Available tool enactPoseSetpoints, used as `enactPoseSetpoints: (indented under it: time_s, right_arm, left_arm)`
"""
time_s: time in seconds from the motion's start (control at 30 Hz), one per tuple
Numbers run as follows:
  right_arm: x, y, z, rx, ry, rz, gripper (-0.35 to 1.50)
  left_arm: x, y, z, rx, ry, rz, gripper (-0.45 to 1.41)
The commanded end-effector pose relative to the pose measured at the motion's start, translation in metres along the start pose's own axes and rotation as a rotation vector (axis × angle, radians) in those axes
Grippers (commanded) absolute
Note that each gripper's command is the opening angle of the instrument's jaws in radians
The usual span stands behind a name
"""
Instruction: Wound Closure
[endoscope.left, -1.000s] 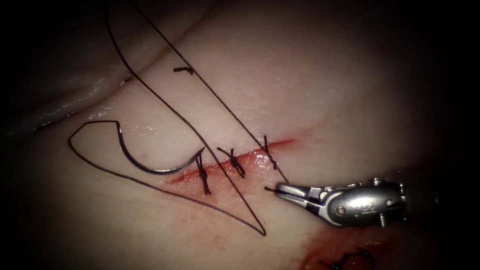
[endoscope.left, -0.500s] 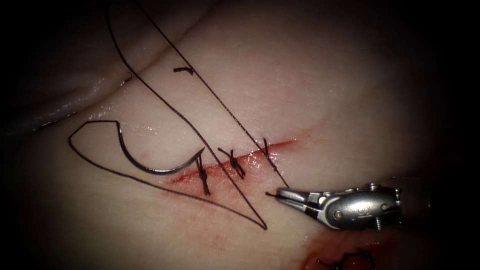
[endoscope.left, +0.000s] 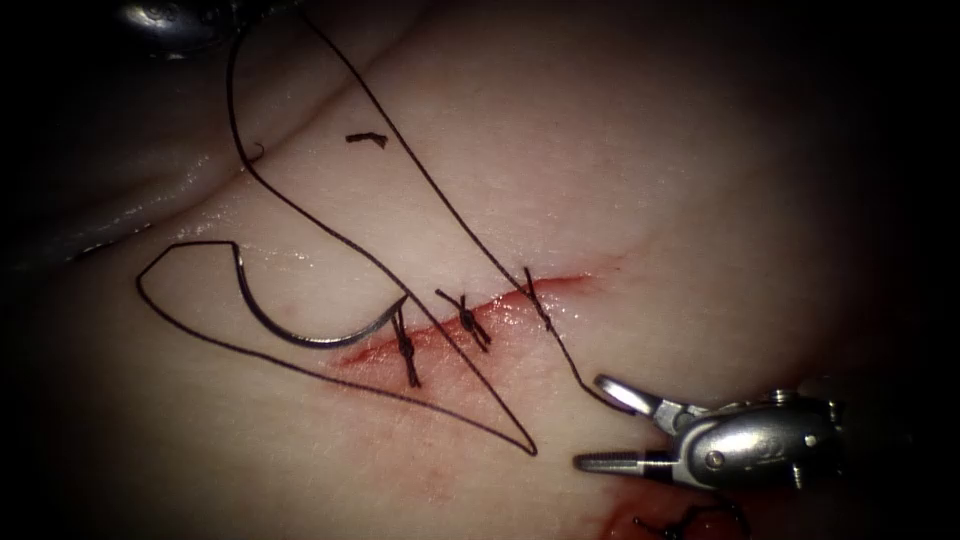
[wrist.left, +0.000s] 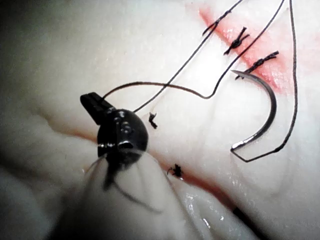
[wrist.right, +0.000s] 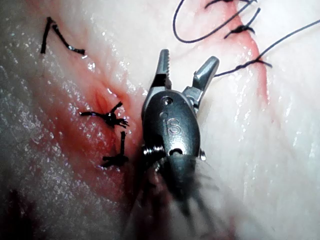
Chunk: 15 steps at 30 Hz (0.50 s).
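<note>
Asker: Needle and thread, where are they seen?

Describer: The needle (endoscope.left: 300, 335) is seen lying flat on the tissue (endoscope.left: 700, 200), left of the cut (endoscope.left: 500, 305). It is held by neither tool and is not driven into the tissue. Its point is set just beside the leftmost of three stitches (endoscope.left: 465, 322) tied across the cut. The thread (endoscope.left: 330, 225) is attached at the needle's blunt end and looped out to the left. From there it is run back to the near side of the cut, then led away to the far left.

Asker: How are the two tools described?

Describer: The right tool (endoscope.left: 590, 422) is placed near and to the right of the cut, with its jaws spread wide and nothing gripped. One strand is seen just beside its far jaw. The left tool (wrist.left: 92, 105) is found at the far left. Its jaws appear pressed together, and the thread seems to be pinched there.

Asker: What else is noted?

Describer: A cut end of thread (endoscope.left: 365, 138) is seen lying far from the cut. Red fluid (endoscope.left: 640, 500) is seen beside the right tool.
</note>
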<state>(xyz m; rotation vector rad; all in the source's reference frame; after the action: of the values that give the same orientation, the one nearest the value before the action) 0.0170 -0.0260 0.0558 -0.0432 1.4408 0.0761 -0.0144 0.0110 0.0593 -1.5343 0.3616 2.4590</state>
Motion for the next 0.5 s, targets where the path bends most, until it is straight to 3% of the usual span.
enactPoseSetpoints:
  time_s: [0.03, 0.23, 0.37, 0.5]
  right_arm:
    - [0.0002, -0.0005, 0.0004, 0.009, 0.005, 0.015, 1.30]
    - [0.0005, 0.0004, -0.0011, 0.024, 0.014, 0.090, 1.31]
    - [0.0007, 0.0016, -0.0017, 0.038, -0.013, 0.146, 1.18]
    - [0.0013, 0.0037, -0.0016, 0.044, -0.027, 0.206, 0.93]
  left_arm:
    - [0.0007, 0.0011, 0.0009, -0.019, 0.028, -0.005, -0.45]
    - [0.0067, 0.0067, 0.0015, -0.087, 0.151, -0.030, -0.45]
    - [0.0100, 0.0101, 0.0014, -0.118, 0.219, -0.037, -0.45]
    - [0.0127, 0.0129, 0.0010, -0.161, 0.268, -0.039, -0.45]
